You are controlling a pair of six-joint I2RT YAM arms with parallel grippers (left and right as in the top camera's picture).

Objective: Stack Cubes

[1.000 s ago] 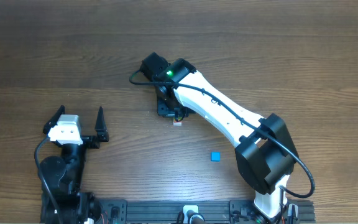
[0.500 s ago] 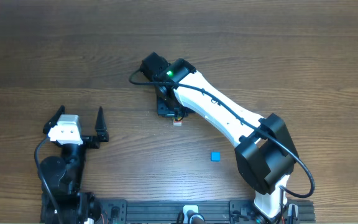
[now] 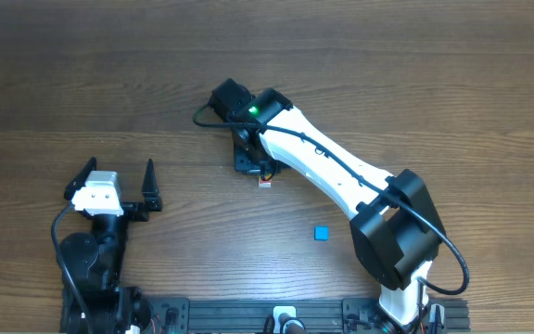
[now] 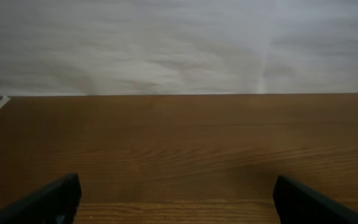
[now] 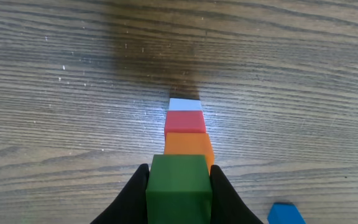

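Pinching green cube (image 5: 178,194), right pincer (image 5: 179,177).

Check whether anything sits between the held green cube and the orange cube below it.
Nothing visible: green cube sits right over orange cube, clamped in the right gripper; blue cube lies well aside.

Five cubes, two arms, two grippers and one table are counted.

One green cube (image 5: 179,180), one orange cube (image 5: 188,143), one red cube (image 5: 185,122) and one white cube (image 5: 184,104) are counted in the right wrist view. One blue cube (image 3: 321,233) is counted at the top view's lower centre. The left arm (image 3: 91,250) with the left gripper (image 3: 120,165) is counted at lower left. The right arm (image 3: 323,167) with the right gripper (image 3: 248,158) is counted right of centre, on one wooden table (image 3: 434,74).
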